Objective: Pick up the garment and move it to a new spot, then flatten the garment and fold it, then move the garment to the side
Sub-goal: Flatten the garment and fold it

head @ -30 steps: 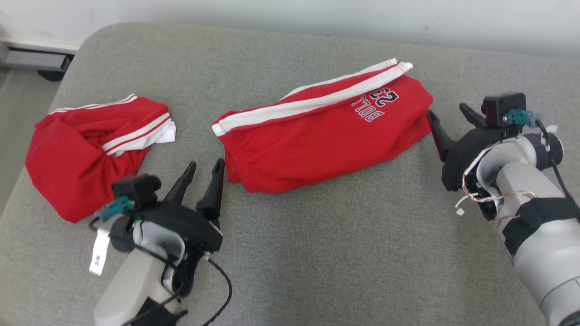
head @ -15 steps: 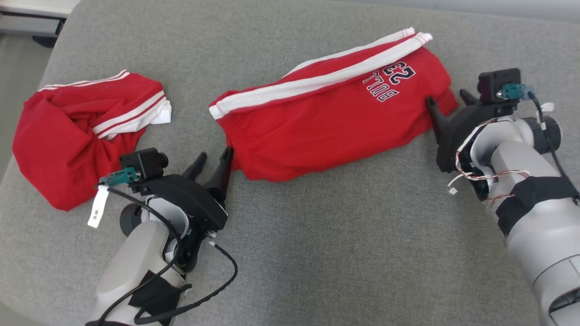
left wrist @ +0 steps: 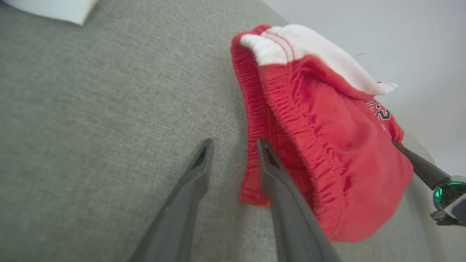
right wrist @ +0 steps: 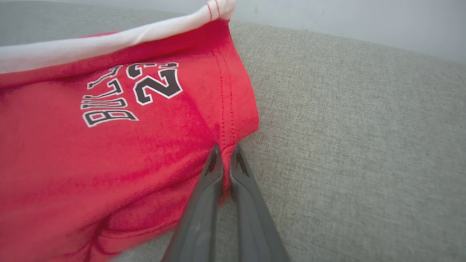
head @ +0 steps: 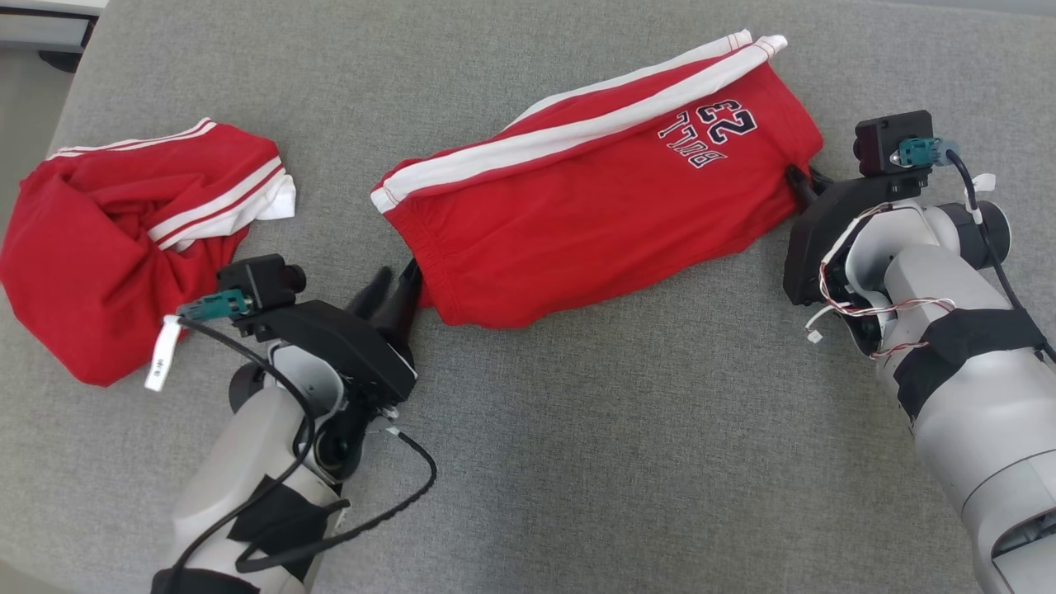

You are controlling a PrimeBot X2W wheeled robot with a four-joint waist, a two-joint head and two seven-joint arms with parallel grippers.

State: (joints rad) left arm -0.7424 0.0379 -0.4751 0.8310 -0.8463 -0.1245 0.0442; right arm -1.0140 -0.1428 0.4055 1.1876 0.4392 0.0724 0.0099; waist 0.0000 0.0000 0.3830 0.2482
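The garment (head: 594, 223) is a pair of red shorts with white side stripes and a "23" print, lying folded across the grey cushion (head: 577, 462). My right gripper (head: 804, 177) is at its right end. The right wrist view shows that gripper (right wrist: 225, 151) shut on the stitched hem of the garment (right wrist: 109, 163). My left gripper (head: 398, 274) is at the near left waistband corner. In the left wrist view it (left wrist: 235, 145) stands open, its right finger lying over the ribbed edge of the garment (left wrist: 327, 145) with a sliver of fabric between the jaws.
A second red garment with white stripes (head: 107, 247) lies crumpled at the left, close to the cushion's left edge. Floor (head: 25, 91) shows beyond that edge at the top left. Bare grey cushion stretches in front of the shorts.
The right gripper has moved in and shut on the hem. The left gripper has slid forward to the waistband corner, jaws slightly narrower. The head camera has tilted down.
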